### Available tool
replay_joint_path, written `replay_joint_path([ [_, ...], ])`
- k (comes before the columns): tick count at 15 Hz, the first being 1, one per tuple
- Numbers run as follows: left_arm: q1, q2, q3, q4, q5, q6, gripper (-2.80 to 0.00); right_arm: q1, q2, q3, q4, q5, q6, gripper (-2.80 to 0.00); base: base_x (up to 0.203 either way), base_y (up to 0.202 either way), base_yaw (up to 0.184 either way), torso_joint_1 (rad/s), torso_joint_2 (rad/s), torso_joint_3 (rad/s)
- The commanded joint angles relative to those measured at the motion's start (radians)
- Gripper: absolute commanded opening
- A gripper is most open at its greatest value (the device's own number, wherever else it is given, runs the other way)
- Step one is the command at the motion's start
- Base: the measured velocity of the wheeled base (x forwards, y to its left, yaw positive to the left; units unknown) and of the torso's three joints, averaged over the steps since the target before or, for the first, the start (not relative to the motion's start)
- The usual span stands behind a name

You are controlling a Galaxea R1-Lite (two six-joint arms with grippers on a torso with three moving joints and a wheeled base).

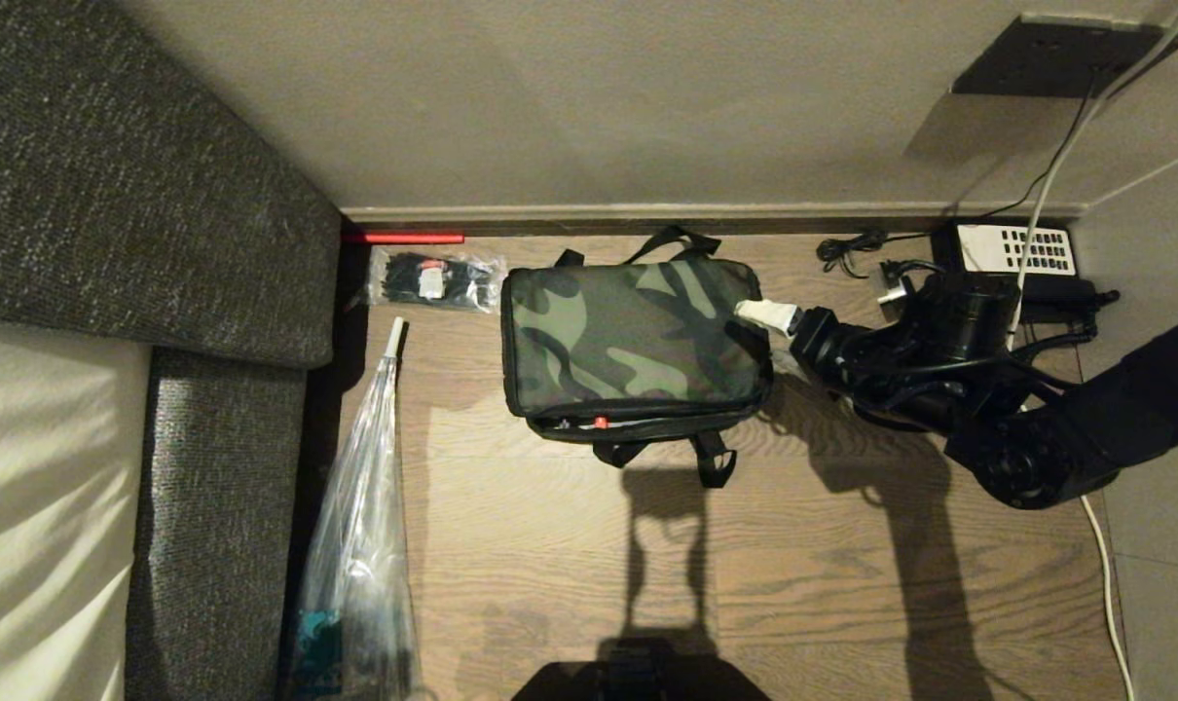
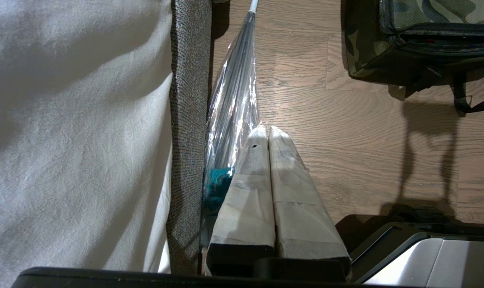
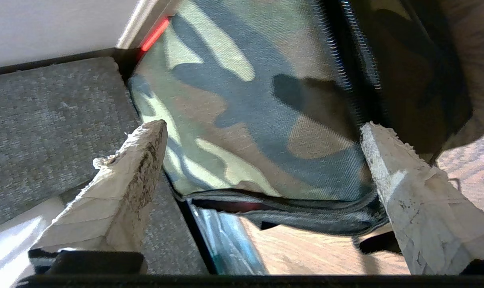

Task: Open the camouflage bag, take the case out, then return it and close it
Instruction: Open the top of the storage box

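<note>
Camouflage bag lies flat, lid down, right claw spread wide beside it.

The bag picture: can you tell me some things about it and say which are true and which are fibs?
1. The bag sits on the floor. True.
2. The bag's lid stands wide open. False: it lies down flat.
3. The right gripper is open, at the bag's side. True.
4. The left gripper is open. False: it is shut, high by the sofa.
5. The telephone lies on the bag. False: it lies on the floor by the wall.
</note>
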Motion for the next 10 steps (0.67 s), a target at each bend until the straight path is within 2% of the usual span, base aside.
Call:
replay_joint_path([
  [1,0.0,-0.002,0.002,0.0,0.0,-0.001,-2.8,0.004,0.054,-0.02,-0.007,0.001,0.003,0.0,0.0,0.0,0.0,0.0,0.0,0.0],
  [2,0.002,-0.002,0.003,0.0,0.0,-0.001,-2.8,0.009,0.071,-0.03,-0.009,-0.001,-0.001,0.0,0.0,0.0,0.0,0.0,0.0,0.0],
  [6,0.001,-0.001,0.003,0.0,0.0,-0.001,-2.8,0.011,0.117,-0.07,-0.009,-0.044,-0.101,0.0,0.0,0.0,0.0,0.0,0.0,0.0],
  [10,0.001,-0.002,0.003,0.0,0.0,-0.001,-2.8,0.03,0.127,-0.079,-0.009,-0.046,-0.115,0.0,0.0,0.0,0.0,0.0,0.0,0.0],
])
